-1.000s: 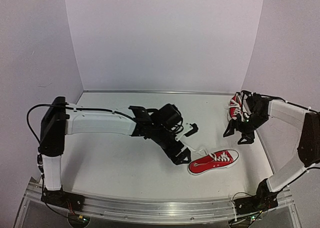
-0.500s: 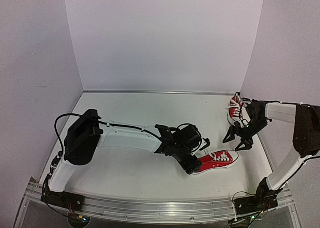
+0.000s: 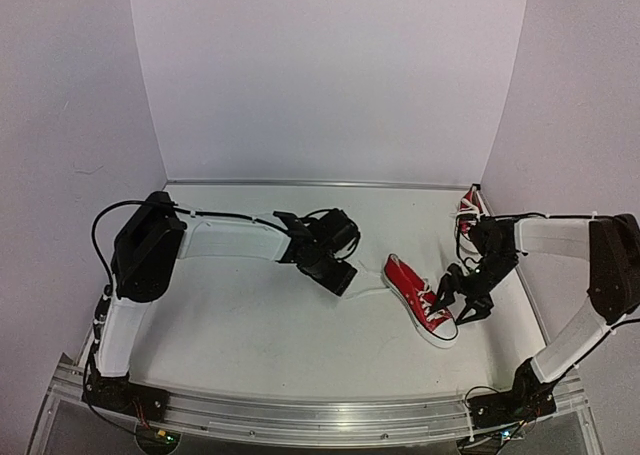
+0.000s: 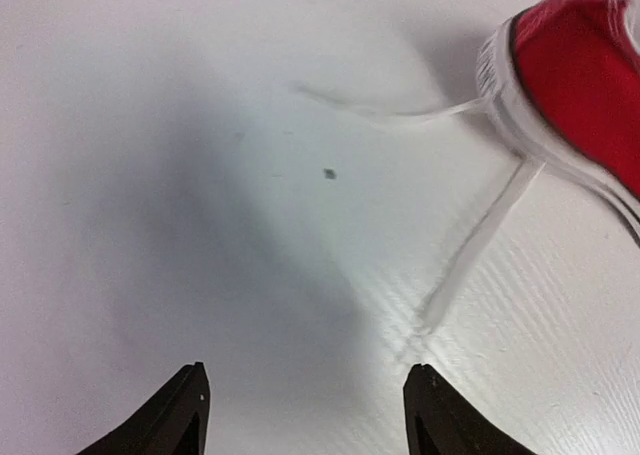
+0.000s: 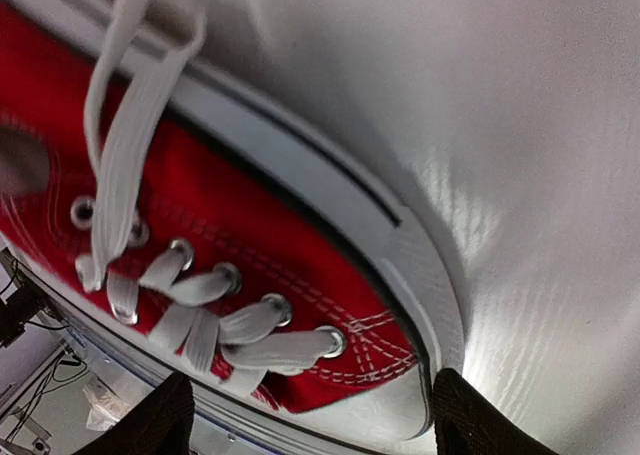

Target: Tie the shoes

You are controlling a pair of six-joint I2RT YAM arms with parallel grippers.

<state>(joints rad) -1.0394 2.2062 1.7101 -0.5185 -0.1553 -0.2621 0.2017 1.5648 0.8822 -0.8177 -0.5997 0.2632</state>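
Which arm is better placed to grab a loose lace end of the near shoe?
Left, probably. The left hand, open, faces the lace end lying on the table just ahead; the right hand is over the shoe's laced toe.

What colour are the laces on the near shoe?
White; the laces show best in the right wrist view.
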